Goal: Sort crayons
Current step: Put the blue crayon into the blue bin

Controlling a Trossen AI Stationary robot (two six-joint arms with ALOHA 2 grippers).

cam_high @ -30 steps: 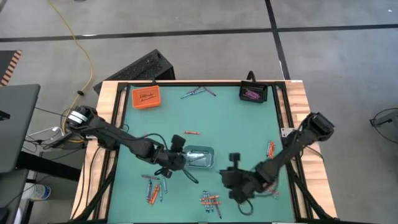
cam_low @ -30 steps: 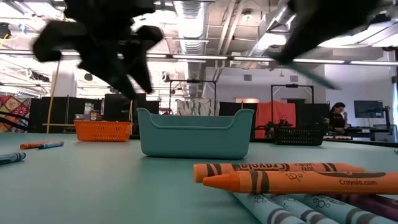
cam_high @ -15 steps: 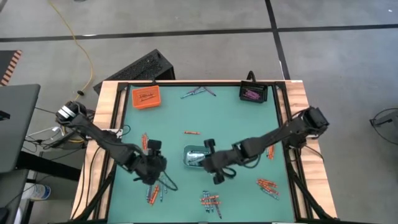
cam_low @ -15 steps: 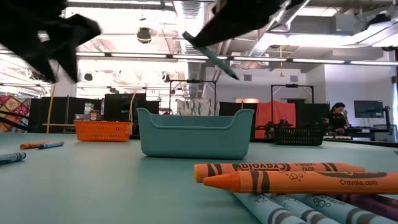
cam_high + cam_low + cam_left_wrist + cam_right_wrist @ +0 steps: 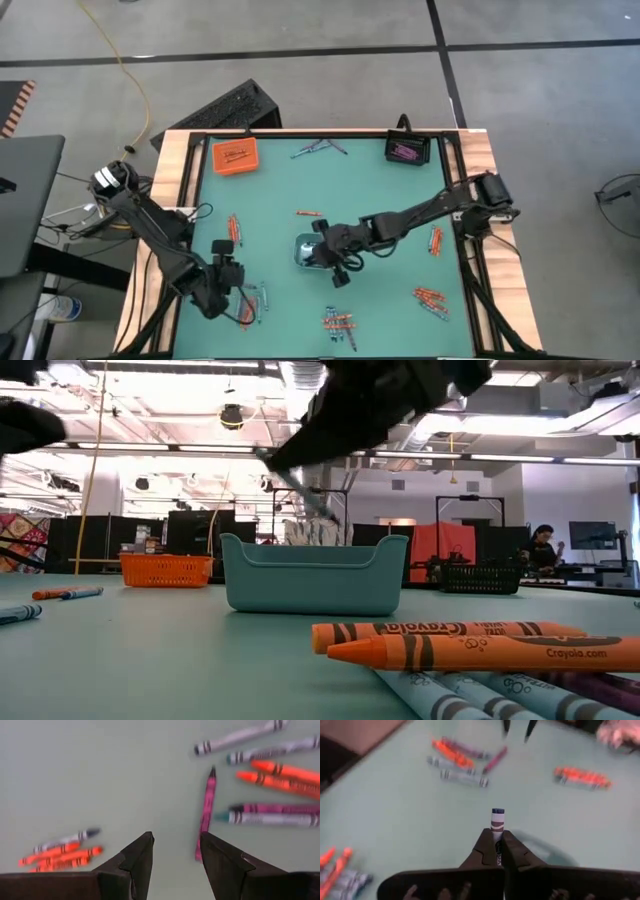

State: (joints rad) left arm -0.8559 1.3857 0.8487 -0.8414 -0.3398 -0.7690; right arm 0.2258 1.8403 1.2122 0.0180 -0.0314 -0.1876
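Across the green bench (image 5: 380,180), the right end effector (image 5: 328,258) has swung in from the near-right corner over the past second and now hangs beside the teal tray (image 5: 312,250), fingers clamped on a grey-blue crayon (image 5: 497,822), likely about to drop it. The left end effector (image 5: 175,851), open and empty, has pulled back over a loose crayon cluster (image 5: 250,303). Orange tray (image 5: 236,157) and black tray (image 5: 407,150) wait at the far edge; nothing blocks either arm.

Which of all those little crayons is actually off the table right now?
The grey-blue wax crayon pinched in the right pincer, held above the teal plastic bin. All the other crayons in view lie in piles or singly on the green table, or in the trays.
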